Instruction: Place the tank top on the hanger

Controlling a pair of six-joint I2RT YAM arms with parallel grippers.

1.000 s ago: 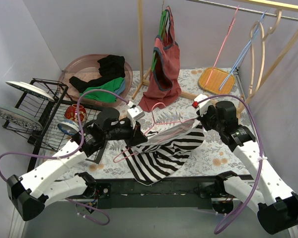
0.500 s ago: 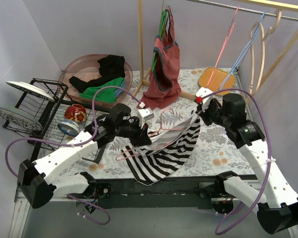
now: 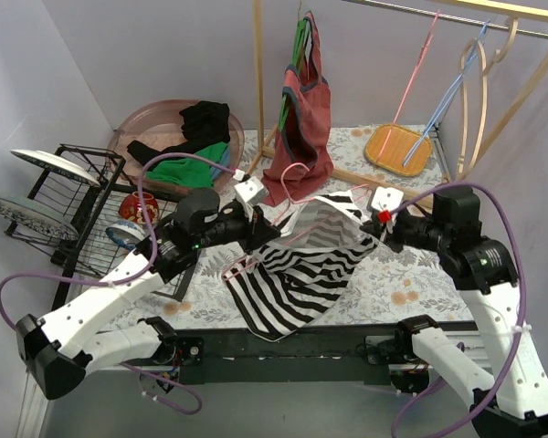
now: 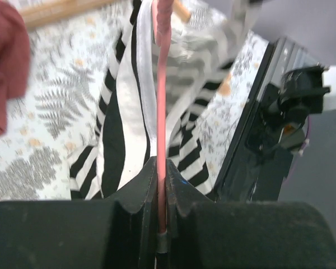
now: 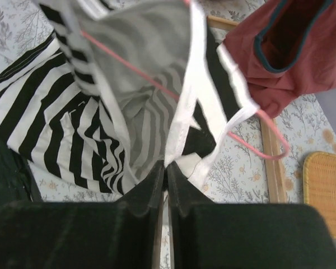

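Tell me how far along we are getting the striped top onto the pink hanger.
Done: the left pincer is shut on the pink hanger, and the right pincer is shut on a white-trimmed strap of the tank top. In hand: the hanger's wire runs inside the raised opening, one end poking out past the strap. Left: the hem lies on the table; the straps are not yet seated on the hanger.

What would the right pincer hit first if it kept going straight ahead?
The striped tank top: the right pincer pinches its white strap, and the fabric lies directly ahead. The pink hanger wire probably comes next; depth is unclear.
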